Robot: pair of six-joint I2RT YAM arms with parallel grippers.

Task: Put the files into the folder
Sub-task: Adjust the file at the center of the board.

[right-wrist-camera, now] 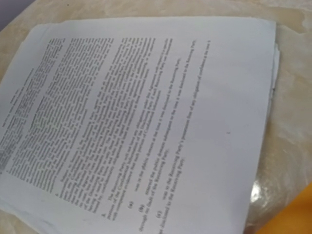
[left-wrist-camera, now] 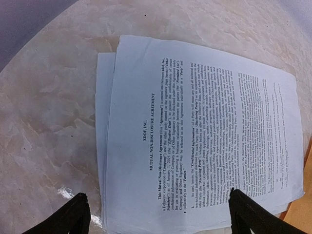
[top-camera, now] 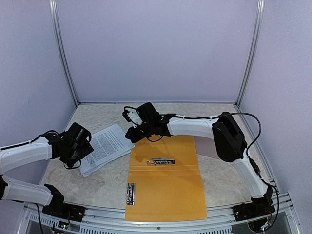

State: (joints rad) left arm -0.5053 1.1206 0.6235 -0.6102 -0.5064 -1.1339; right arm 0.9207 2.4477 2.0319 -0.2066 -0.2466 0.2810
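Our left tool (left-wrist-camera: 157,195) gapes wide and empty over the stacked white printed paper sheets (left-wrist-camera: 195,131). Our right tool (top-camera: 132,134) is also open beside the open orange card folder (top-camera: 165,185).

White-shelled arms (top-camera: 191,126), black joints, looping black cables (top-camera: 248,115), matte black left gripper (left-wrist-camera: 157,195).

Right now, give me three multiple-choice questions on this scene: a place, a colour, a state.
1. Where are the files, relative to the folder? A inside it B on the table, to its left C to its right
2. The folder's colour? A blue B orange C green
3. The left gripper is: A open B shut on the files C shut on the folder
Answers: B, they rest on bare table beside it; B, it is plainly orange; A, its fingers stand apart over the files.
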